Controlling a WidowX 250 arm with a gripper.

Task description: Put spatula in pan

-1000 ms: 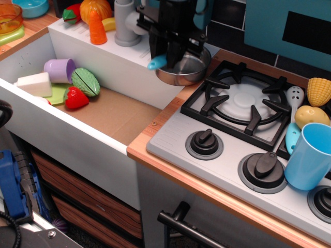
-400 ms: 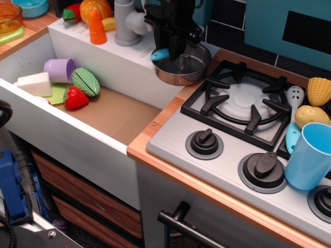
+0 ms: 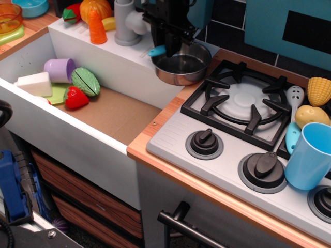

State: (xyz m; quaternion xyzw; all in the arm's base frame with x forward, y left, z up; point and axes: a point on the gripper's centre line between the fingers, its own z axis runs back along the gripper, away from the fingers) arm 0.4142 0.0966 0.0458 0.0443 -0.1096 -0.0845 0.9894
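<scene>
The pan point(image 3: 185, 70) is a small shiny steel one on the wooden counter between the sink and the stove. My black gripper point(image 3: 172, 45) hangs over the pan's left rim. It is shut on the spatula point(image 3: 158, 50), whose turquoise handle sticks out to the left, just above the rim. The spatula's head is hidden behind my fingers.
A white sink point(image 3: 31, 108) at left holds toy food and a purple cup point(image 3: 59, 70). A grey faucet point(image 3: 126, 23) and a carrot point(image 3: 96, 28) stand behind it. The stove burner point(image 3: 243, 101) is at right, with a light-blue cup point(image 3: 309, 155), a perforated spoon point(image 3: 294, 101), corn point(image 3: 319, 90) and a potato point(image 3: 311, 114).
My gripper has moved back a little with the spatula; the turquoise handle now sits just above the pan's left rim. The pan has not moved.
</scene>
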